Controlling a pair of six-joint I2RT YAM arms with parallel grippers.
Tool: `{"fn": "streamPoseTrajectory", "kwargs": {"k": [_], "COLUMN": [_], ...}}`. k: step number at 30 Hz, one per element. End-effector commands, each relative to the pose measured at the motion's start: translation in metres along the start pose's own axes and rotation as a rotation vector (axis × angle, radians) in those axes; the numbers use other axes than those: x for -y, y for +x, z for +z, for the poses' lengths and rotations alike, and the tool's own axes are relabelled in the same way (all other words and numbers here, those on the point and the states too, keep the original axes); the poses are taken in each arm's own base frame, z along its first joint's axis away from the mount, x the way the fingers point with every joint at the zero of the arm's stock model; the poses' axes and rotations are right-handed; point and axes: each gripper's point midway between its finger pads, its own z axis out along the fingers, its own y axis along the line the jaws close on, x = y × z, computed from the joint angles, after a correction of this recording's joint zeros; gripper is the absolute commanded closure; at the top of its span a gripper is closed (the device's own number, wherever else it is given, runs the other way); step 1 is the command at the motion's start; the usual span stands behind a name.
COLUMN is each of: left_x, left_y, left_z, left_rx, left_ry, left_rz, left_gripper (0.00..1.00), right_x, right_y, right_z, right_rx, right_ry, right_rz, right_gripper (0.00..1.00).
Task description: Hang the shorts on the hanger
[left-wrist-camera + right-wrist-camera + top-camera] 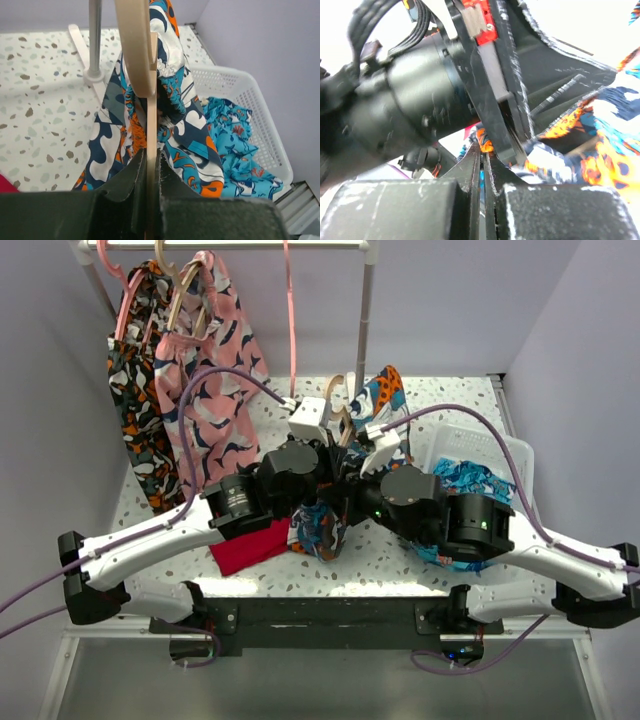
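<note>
The shorts, in teal, orange, navy and white print, are draped over the tan hanger and hang down both sides of it. My left gripper is shut on the hanger's thin lower bar and holds it upright above the table. In the top view the hanger and the shorts sit between the two arms at mid-table, with more of the fabric hanging lower. My right gripper is shut on a thin fold of the shorts, right beside the left gripper's body.
A white basket at the right holds lighter turquoise shorts. A red cloth lies at the front left. A rack post stands behind. Pink shorts and dark printed shorts hang at the back left.
</note>
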Motion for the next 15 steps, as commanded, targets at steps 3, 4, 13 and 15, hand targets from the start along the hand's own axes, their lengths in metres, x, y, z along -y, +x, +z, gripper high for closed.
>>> {"fn": "streamPoseTrajectory", "kwargs": {"k": [3,4,13,15], "left_x": [0.001,-0.003,-0.052,-0.058], "left_y": [0.041,0.060,0.181,0.195], "left_z": [-0.005,-0.007,-0.022,-0.024], "left_rx": [-0.125,-0.170,-0.394,-0.406], "left_ry": [0.156,0.174,0.158,0.155], "left_rz": [-0.082,-0.071,-0.060,-0.062], "left_gripper": [1.00,1.00,1.00,1.00], "right_x": [0.032,0.035,0.072,0.075], "right_y": [0.052,0.063,0.182,0.192], "right_z": [0.011,0.014,0.047,0.047], "right_rx": [-0.048,-0.065,-0.228,-0.257], "right_ry": [0.024,0.022,0.060,0.064], "right_rz": [0.056,0.074,0.110,0.091], "right_gripper": [1.00,1.00,0.92,0.87]}}
